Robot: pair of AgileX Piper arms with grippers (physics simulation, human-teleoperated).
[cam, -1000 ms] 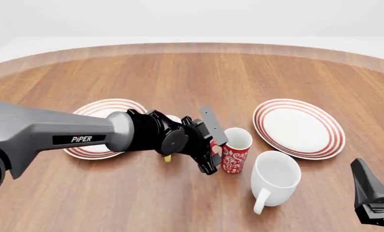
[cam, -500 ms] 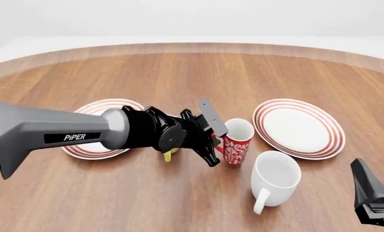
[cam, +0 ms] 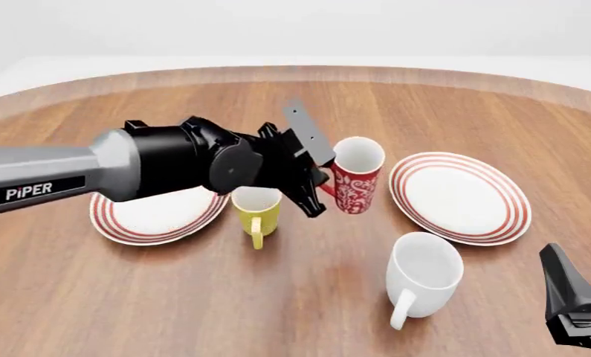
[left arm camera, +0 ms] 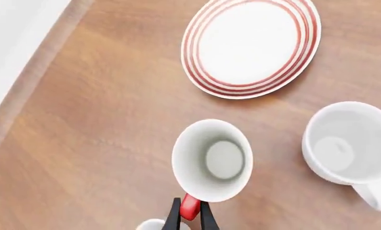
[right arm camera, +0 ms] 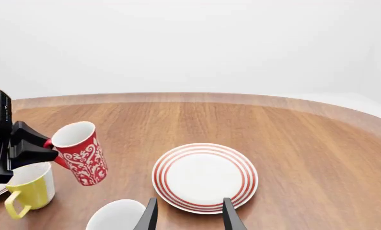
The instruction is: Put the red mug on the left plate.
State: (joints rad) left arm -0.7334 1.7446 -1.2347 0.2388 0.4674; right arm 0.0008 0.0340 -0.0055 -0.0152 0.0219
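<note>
**A:** Left wrist view first. What's the grip?

**B:** Left gripper (left arm camera: 190, 215) is clamped narrow on the red handle of the red mug (left arm camera: 212, 160). Camera looks straight into the mug's white inside. The right-hand plate (left arm camera: 251, 45) lies beyond it, the white mug (left arm camera: 348, 143) off to one side. Wood table (left arm camera: 94, 129) under everything.

**A:** Front view?

**B:** The red mug (cam: 356, 175) is off the table, tilted a little, hanging from the left gripper (cam: 320, 182) by the handle. It sits between the two plates, above bare wood, just beside the yellow mug (cam: 256, 212). The left plate (cam: 156, 216) is partly covered by the arm, and nothing is on it that I can see. White mug (cam: 423, 274) is nearer the camera, well apart from the carried mug.

**A:** Right wrist view?

**B:** Right gripper (right arm camera: 189, 213) has its fingers spread and empty, idle, pointing over the right-hand plate (right arm camera: 205, 177). The red mug (right arm camera: 80, 154) shows clearly airborne, leaning, with the yellow mug (right arm camera: 29, 190) below and beside it.

**A:** So which step?

**B:** I'd say carry: lifted, not yet delivered.

**A:** Next move?

**B:** Swing left across the yellow mug with enough height to clear its rim, level the mug, come down near the left plate's centre, then let go of the handle. Main risk I'd guess is clipping the yellow mug or setting down tilted.
</note>
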